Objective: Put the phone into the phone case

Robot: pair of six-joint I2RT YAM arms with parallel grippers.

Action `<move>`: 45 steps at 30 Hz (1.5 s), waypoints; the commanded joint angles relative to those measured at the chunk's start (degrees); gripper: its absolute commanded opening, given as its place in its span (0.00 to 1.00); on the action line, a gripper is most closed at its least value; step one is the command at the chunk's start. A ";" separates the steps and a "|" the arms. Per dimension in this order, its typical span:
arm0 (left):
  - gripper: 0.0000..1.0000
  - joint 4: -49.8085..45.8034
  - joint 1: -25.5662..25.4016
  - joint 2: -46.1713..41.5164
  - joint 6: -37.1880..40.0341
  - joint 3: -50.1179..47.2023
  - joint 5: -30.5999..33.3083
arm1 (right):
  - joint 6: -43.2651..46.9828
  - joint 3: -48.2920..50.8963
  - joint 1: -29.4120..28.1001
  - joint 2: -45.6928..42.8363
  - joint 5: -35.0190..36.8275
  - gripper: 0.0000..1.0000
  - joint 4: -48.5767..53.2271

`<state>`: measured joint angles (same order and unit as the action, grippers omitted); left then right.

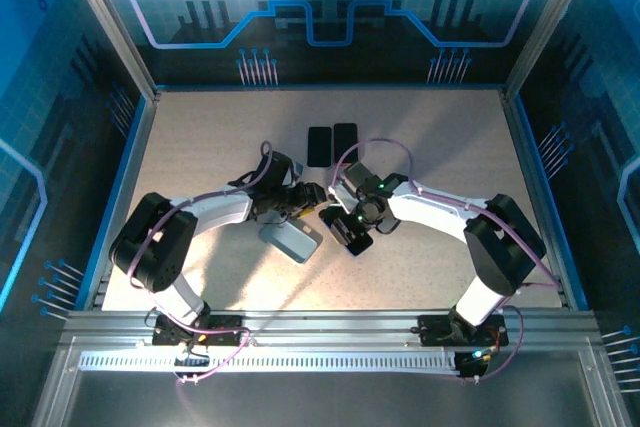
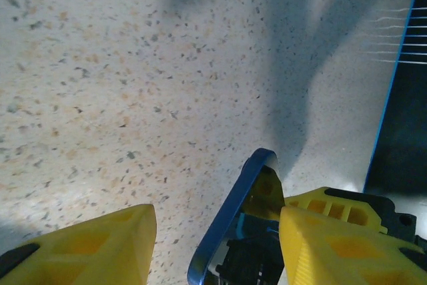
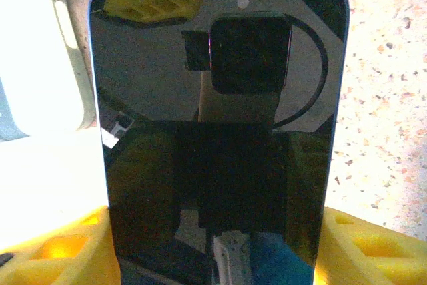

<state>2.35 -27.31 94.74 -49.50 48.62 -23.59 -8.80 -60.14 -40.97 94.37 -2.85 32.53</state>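
Clamping the phone [image 3: 220, 131] by its 2 long sides, the right gripper [image 3: 213, 258] stands only as wide as the handset, its yellow fingers [image 3: 53, 248] pressed against either edge; the dark, blue-rimmed screen faces the wrist camera and reflects the gripper above it. In the top view this gripper [image 1: 346, 225] carries the phone [image 1: 354, 238] tilted near the middle of the table [image 1: 200, 147], just right of the grey phone case [image 1: 291, 240], which lies flat on the speckled surface; whether phone and case touch I cannot tell. The left gripper [image 1: 303, 199] hangs just behind the case, close beside the right one; seen from its own wrist, the left gripper [image 2: 213, 251] has its jaws apart and grips nothing; the phone's blue edge [image 2: 230, 221] rises between them, close by the right-hand finger [image 2: 333, 245] and clear of the other [image 2: 87, 245]. Lying side by side farther back are 2 dark slabs [image 1: 318, 145], apart from both arms.
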 commanded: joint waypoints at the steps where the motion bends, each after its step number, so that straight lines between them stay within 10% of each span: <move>1: 0.51 2.29 0.13 0.77 -0.67 0.34 -3.25 | -0.96 -2.34 1.19 -2.42 -3.18 0.61 0.56; 45: 0.28 11.09 -1.66 3.70 -5.25 -1.07 -6.24 | -4.26 -4.99 4.58 -2.08 -7.78 0.60 0.29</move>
<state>12.84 -28.51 97.38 -54.22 47.81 -28.53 -12.43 -63.00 -36.95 93.34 -8.67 32.82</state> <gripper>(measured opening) 0.285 0.623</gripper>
